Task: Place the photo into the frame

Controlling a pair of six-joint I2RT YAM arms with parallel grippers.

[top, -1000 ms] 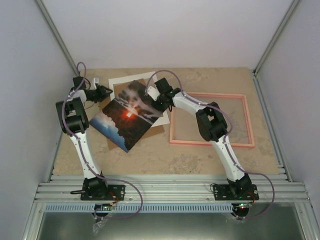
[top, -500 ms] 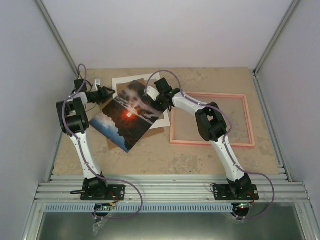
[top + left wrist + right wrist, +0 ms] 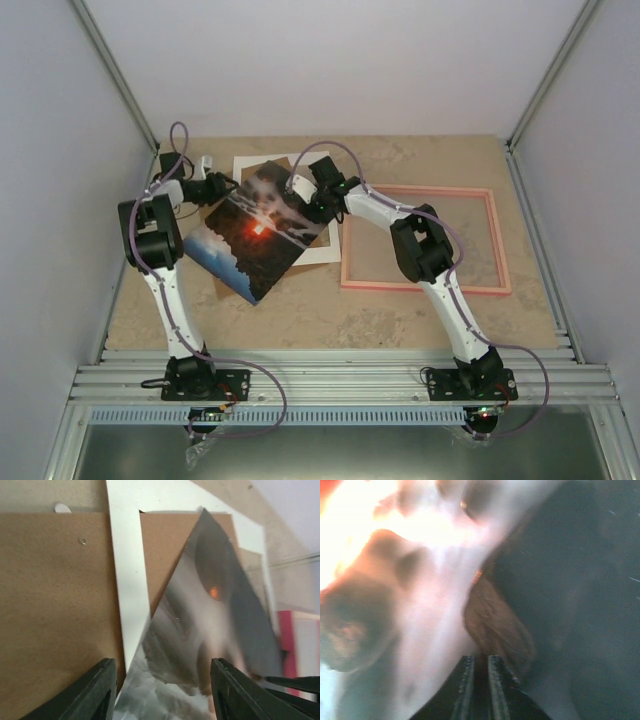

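Observation:
The photo (image 3: 255,235), a red-orange sunset print, is tilted above the table at centre left. My right gripper (image 3: 318,205) is nearly shut over its face, in from the right edge; in the right wrist view the photo (image 3: 420,580) fills the picture and the gripper's fingertips are at its face. My left gripper (image 3: 232,188) is open at the photo's upper left corner. In the left wrist view the gripper (image 3: 162,666) has the glossy photo (image 3: 210,625) lying between its spread fingers. The pink frame (image 3: 420,289) lies flat at the right, also seen in the left wrist view (image 3: 285,645).
A white mat (image 3: 290,165) and a brown backing board (image 3: 222,283) lie under the photo; both show in the left wrist view, mat (image 3: 125,580) and board (image 3: 50,605). Walls close the table on three sides.
My left gripper has moved right, toward the photo's upper left corner. The white mat has shifted slightly right. The right gripper and photo have barely moved.

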